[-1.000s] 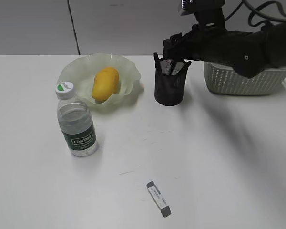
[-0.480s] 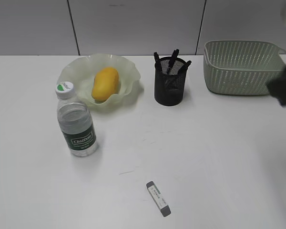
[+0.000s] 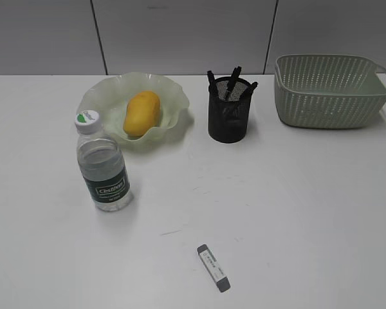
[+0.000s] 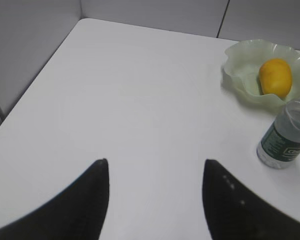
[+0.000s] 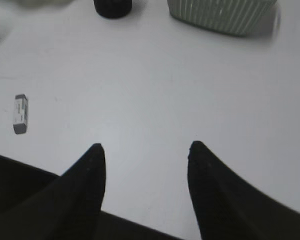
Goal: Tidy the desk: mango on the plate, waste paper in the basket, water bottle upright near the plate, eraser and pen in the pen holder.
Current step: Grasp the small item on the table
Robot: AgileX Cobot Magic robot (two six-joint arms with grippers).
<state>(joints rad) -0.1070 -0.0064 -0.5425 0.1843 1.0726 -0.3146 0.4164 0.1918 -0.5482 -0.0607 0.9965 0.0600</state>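
The yellow mango lies on the ruffled pale-green plate; both also show in the left wrist view, mango and plate. The water bottle stands upright in front of the plate, also seen in the left wrist view. The black mesh pen holder holds dark pens. The eraser lies on the desk near the front, also in the right wrist view. The basket stands at back right. No waste paper shows. Left gripper and right gripper are open and empty, outside the exterior view.
The white desk ends at a grey wall behind. In the left wrist view its left edge runs along a grey panel. The pen holder base and basket lie at the top of the right wrist view.
The right arm, which was over the pen holder a second ago, has pulled back to the right and left the exterior view. The objects have not moved.
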